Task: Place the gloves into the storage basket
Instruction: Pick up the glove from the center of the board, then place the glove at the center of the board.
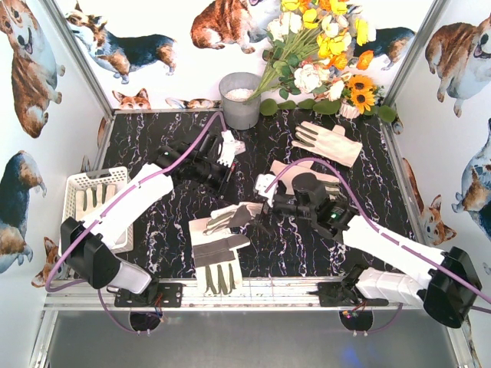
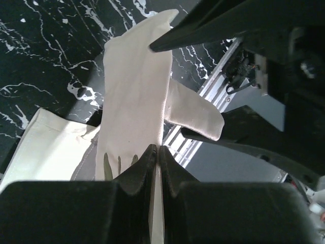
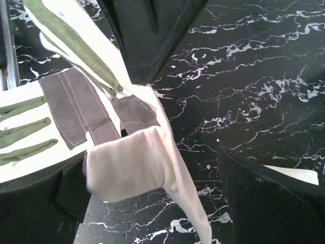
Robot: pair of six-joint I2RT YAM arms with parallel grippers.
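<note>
Though unclear overhead, left gripper (image 2: 156, 151) pinches 1 glove (image 2: 134, 86) (cream) up close.

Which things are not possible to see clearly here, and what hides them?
Top view: what lies in the storage basket; the left arm covers most of it.
Top view: the glove beneath the right arm, mostly covered by it.
Left wrist view: fingertips of the held glove, behind the left gripper.

Matt cloth gloves (image 1: 217, 264), glossy table (image 1: 295, 257)
</note>
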